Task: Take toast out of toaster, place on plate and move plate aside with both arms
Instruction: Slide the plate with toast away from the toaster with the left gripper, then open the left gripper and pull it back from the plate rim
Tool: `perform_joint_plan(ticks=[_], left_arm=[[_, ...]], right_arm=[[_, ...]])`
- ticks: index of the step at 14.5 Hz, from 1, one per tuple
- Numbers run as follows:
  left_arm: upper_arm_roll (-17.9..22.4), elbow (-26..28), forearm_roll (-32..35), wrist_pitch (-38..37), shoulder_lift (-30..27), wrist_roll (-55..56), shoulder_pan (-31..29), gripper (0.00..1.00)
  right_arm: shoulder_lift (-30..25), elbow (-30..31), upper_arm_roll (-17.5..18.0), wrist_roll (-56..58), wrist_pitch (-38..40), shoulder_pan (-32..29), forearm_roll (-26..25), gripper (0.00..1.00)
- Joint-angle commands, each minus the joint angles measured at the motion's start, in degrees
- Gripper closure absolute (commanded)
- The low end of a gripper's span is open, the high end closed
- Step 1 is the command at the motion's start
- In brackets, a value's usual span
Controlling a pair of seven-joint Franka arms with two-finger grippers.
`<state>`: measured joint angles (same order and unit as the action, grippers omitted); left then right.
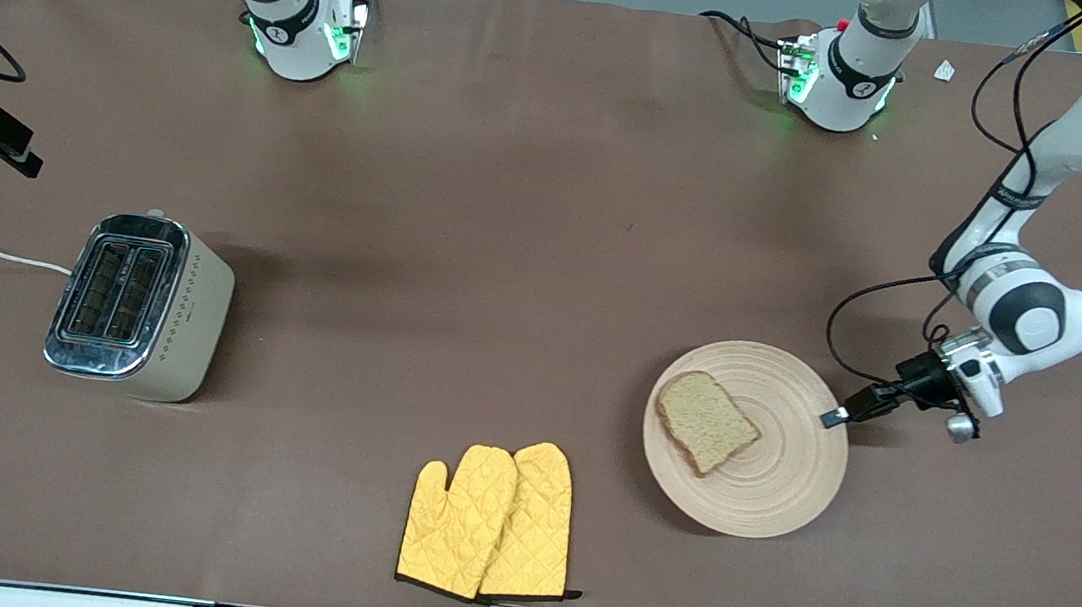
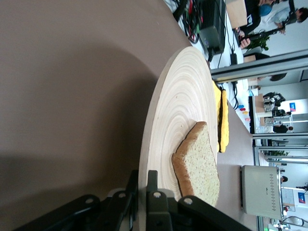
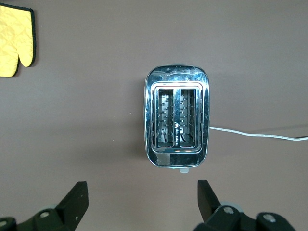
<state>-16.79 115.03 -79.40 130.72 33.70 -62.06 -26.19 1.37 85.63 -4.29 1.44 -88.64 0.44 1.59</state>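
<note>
The toast (image 1: 706,422) is lying on the plate (image 1: 783,490), toward the left arm's end of the worktop. The left gripper (image 1: 836,415) is clamping the plate's rim, probably to slide it aside. The right gripper (image 3: 142,202) is hanging released over the empty toaster (image 1: 138,306).

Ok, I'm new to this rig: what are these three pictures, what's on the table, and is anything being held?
Two white robot arms share one table. The front view looks down from across it; the other two come from cameras on each wrist. The left gripper is shut on the rim of the wooden plate, which carries the toast; its wrist view shows that grip close up. The right gripper is open, holds nothing and waits high over the empty toaster. Yellow oven mitts lie nearer the front camera, between toaster and plate.
</note>
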Motion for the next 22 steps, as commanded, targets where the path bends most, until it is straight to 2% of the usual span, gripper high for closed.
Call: perform_joint_plan(ticks=[1,5,7,8,9,10,11,13,14,16,18,22], left_arm=[[-0.79,0.02,3.36,-4.24,0.22,-0.87,-5.43,1.0],[-0.35,0.37,4.61,-5.74,0.84,-0.69,-7.72,0.99],[-0.44,0.28,7.67,-5.74,1.89,-0.43,-9.22,0.92],[-0.44,0.11,7.86,-5.74,2.42,-0.95,-9.23,0.78],[-0.44,0.02,7.95,-5.74,3.12,-1.13,-9.23,0.59],[-0.44,-0.07,8.21,-5.74,3.3,-1.57,-9.14,0.18],[-0.44,-0.25,8.56,-5.74,3.3,-1.49,-8.88,0.0],[-0.18,-1.38,9.35,-5.65,3.04,-0.7,-8.44,0.0],[-0.26,-2.69,12.66,-5.74,2.86,1.05,-8.44,0.0],[-0.44,-8.13,23.44,-5.74,2.86,10.67,-8.52,0.0],[-0.79,-14.8,34.27,-9.14,3.12,20.09,-8.35,0.0],[-0.88,-24.22,49.21,-13.91,2.07,32.06,-4.58,0.0]], right_arm=[[0.21,-0.55,1.56,0.58,0.48,-1.41,-0.54,0.0],[0.21,-0.55,1.48,0.49,0.57,-1.23,-0.45,0.0],[0.21,-0.55,1.48,0.49,0.57,-1.23,-0.45,0.0],[0.21,-0.55,1.48,0.49,0.57,-1.14,-0.45,0.0],[0.21,-0.55,1.48,0.49,0.4,-1.14,-0.45,0.0],[0.21,-0.55,1.48,0.49,0.22,-1.23,-0.45,0.0],[0.21,-0.55,1.48,0.49,0.13,-1.23,-0.45,0.0],[0.21,-0.55,1.48,0.49,0.05,-1.23,-0.45,0.0],[0.21,-0.64,1.48,0.58,-0.04,-1.23,-0.45,0.0],[0.21,-0.73,1.48,0.58,0.04,-1.23,-0.36,0.0],[0.21,-0.73,1.48,0.58,0.04,-1.23,-0.36,0.0],[0.21,-0.64,1.48,0.58,0.22,-1.23,-0.36,0.0]])
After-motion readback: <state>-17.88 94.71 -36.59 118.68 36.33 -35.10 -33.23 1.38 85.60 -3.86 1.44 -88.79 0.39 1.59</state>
